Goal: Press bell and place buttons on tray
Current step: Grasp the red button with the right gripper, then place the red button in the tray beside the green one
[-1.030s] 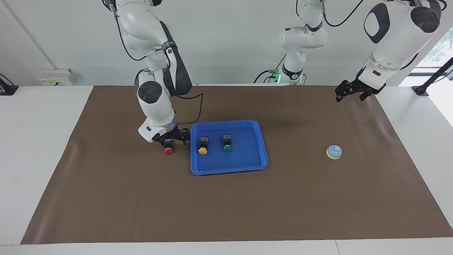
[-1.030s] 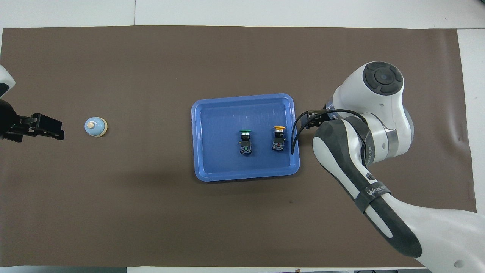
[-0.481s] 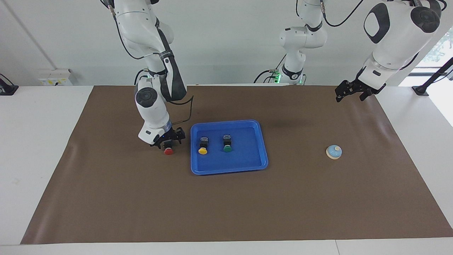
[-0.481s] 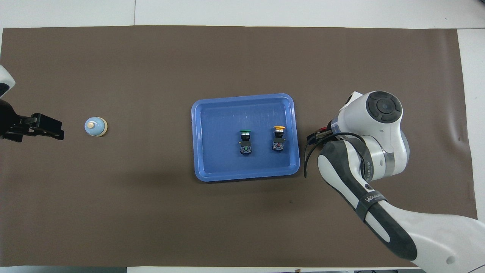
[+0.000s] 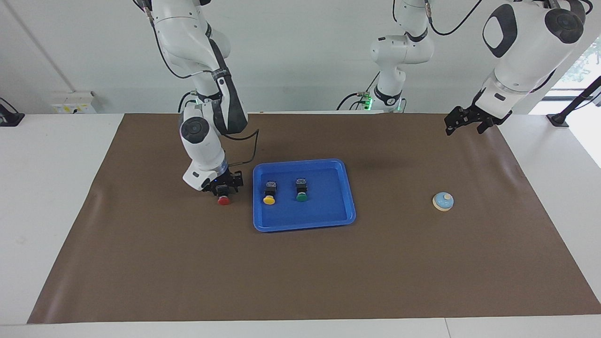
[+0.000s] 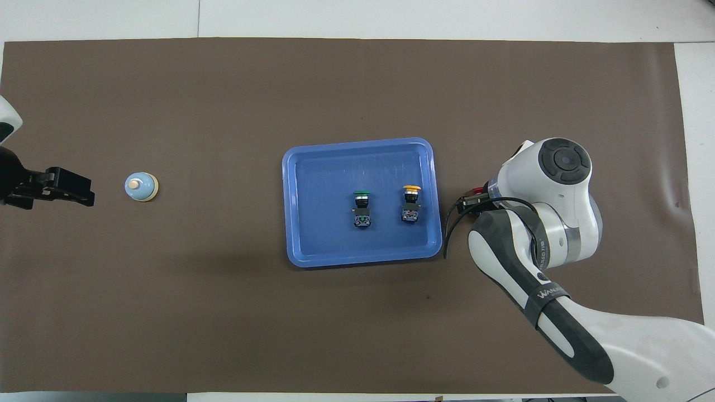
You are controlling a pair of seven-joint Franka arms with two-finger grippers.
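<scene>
The red button (image 5: 224, 201) lies on the brown mat beside the blue tray (image 5: 328, 211), toward the right arm's end. My right gripper (image 5: 224, 189) is down at the mat, closing on the button's black body. In the overhead view the arm hides most of that button (image 6: 477, 192). On the tray (image 6: 324, 184) lie the yellow button (image 5: 269, 199) and the green button (image 5: 301, 197). The light-blue bell (image 5: 443, 201) stands on the mat toward the left arm's end. My left gripper (image 5: 464, 127) waits open in the air over the mat's edge, apart from the bell (image 6: 141, 186).
The brown mat (image 5: 300, 272) covers most of the white table. A third white arm's base (image 5: 389, 94) stands at the robots' edge of the table. A black cable loops from the right wrist beside the tray's rim.
The right gripper slid from the tray's edge to over the red button, lowered, and began closing its fingers on the black body. The left arm, bell and tray stayed put.
</scene>
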